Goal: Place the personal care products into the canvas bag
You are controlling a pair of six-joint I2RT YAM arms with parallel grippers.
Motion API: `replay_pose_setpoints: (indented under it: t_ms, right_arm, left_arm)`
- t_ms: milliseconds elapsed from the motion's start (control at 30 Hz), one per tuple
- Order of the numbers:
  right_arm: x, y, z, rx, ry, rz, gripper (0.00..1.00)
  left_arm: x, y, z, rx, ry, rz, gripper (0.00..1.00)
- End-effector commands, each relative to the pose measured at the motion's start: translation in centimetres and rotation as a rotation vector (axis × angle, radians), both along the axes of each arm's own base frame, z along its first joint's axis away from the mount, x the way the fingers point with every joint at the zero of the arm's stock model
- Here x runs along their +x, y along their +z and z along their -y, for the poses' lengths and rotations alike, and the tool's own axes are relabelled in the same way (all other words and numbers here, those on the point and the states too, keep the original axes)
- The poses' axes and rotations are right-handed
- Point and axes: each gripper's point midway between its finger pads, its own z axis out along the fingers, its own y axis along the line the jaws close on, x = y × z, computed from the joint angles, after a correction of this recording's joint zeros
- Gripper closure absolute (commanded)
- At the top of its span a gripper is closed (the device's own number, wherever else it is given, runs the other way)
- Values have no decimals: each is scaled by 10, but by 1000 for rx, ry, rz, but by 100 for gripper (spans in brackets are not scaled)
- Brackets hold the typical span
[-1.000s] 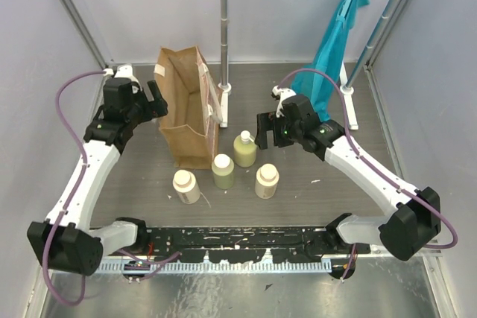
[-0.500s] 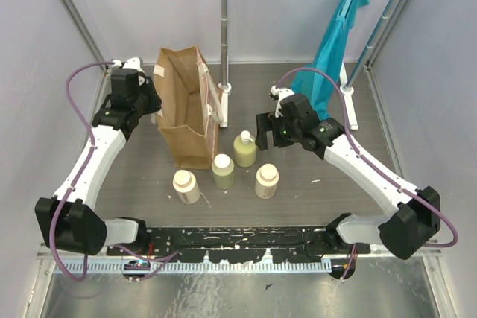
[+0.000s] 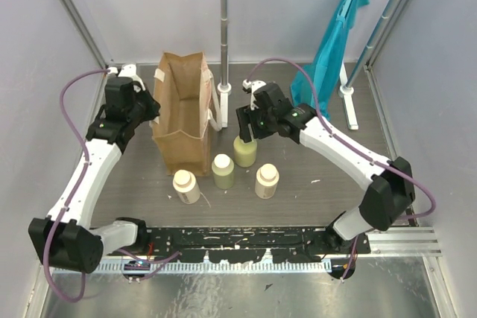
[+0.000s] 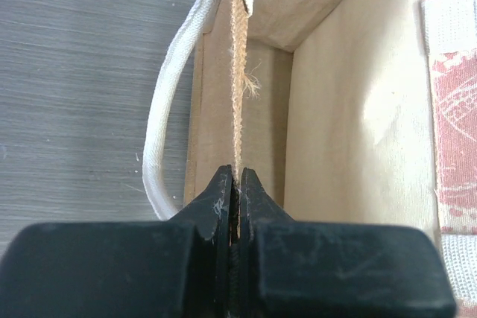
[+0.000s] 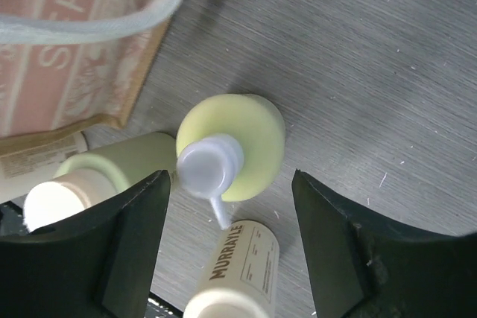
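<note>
The tan canvas bag (image 3: 182, 121) stands open at the back left, its white strap (image 4: 159, 135) hanging outside. My left gripper (image 3: 153, 106) is shut on the frayed rim (image 4: 238, 94) of the bag's left wall. My right gripper (image 3: 246, 129) hovers open over the yellow-green pump bottle (image 3: 245, 151), a finger on either side of it (image 5: 238, 143) and not touching. A second yellow-green bottle (image 3: 223, 171) and two cream bottles (image 3: 186, 186) (image 3: 267, 181) stand in front. The right wrist view shows the near cream bottle (image 5: 242, 262) and the other green one (image 5: 130, 160).
A metal pole (image 3: 223, 27) with a white foot (image 3: 224, 88) rises just to the right of the bag. A teal cloth bag (image 3: 337, 42) hangs from a rack at the back right, whose white base (image 3: 348, 106) lies on the table. Grey walls close both sides.
My left gripper has closed on the bag's rim and the bag now stands squarer. My right arm has swung left over the pump bottle, its jaws narrowing.
</note>
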Motion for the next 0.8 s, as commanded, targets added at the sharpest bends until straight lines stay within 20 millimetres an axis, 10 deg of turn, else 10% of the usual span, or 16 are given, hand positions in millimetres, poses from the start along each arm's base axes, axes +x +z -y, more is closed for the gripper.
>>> replay_pose_setpoints:
  t_ms: [0,767]
  right_arm:
    - [13,4,-6,-30,13,38,28]
    - [15,-30,-19,-129,57,2,55]
  left_arm:
    - [-17,7,-1,-15,4,-2,98]
    - [-40,-4,-1,-54,1,19,98]
